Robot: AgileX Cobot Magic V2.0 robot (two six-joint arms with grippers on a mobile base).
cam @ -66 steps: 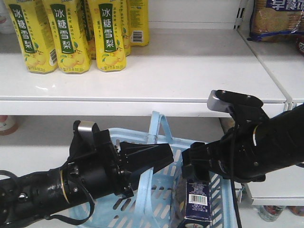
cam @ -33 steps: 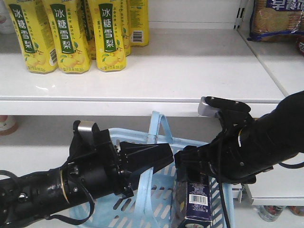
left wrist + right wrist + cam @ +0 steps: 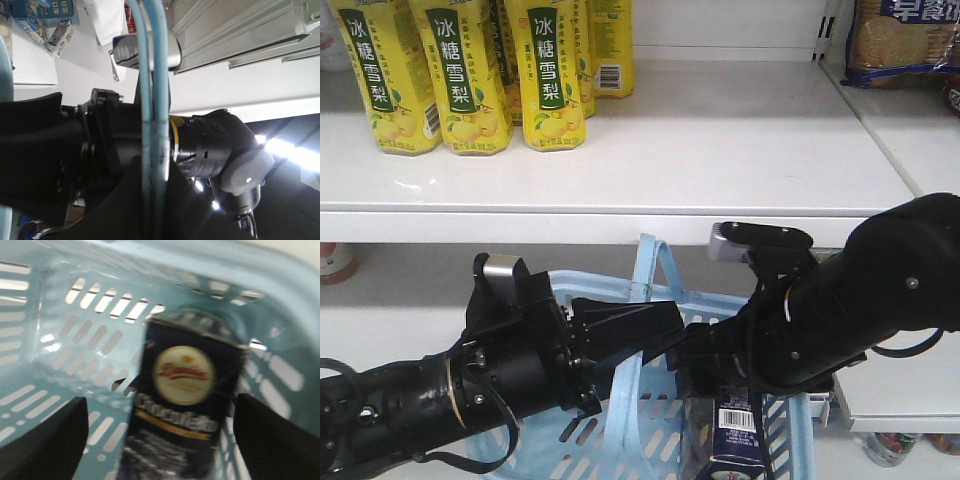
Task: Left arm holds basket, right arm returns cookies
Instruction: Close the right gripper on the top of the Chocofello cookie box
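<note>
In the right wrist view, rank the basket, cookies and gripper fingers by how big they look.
1. Basket, filling the frame.
2. Cookies.
3. Fingers, the two alike; nearness to the camera inflates them.

Basket (image 3: 45,280) was pale blue, slotted all over. Box (image 3: 182,410) was dark navy with a cream round badge, white lettering and a gold stripe. At eleven o'clock the cartons (image 3: 465,75) were yellow with green panels; shelf (image 3: 720,150) was white.

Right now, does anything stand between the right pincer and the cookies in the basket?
Nothing visible does. The right wrist view shows the cookies upright in the basket, directly ahead of the open right pincer, with only clear space between.
</note>
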